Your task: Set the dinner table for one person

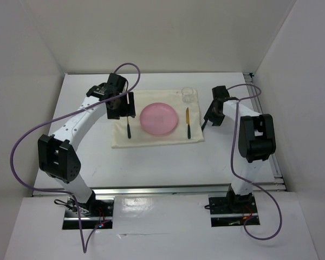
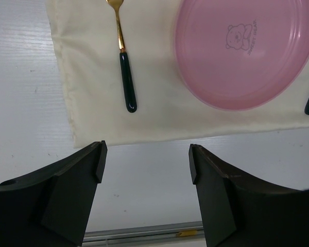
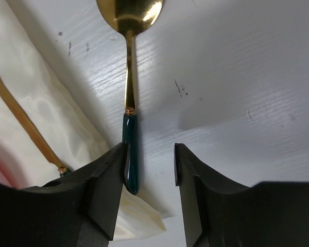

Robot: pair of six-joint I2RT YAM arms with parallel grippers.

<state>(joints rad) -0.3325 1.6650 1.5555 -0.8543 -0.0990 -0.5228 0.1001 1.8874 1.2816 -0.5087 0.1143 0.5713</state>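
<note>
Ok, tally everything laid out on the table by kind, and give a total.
Cutlery: 3 (left piece, knife, spoon)
Plate: 1
Glass: 1
Cloth mat: 1
Total: 6

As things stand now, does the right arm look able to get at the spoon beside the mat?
Probably yes. The right gripper is open, with the handle of the spoon between its fingers, close to one of them. Nothing covers the spoon on the dinner table.
</note>
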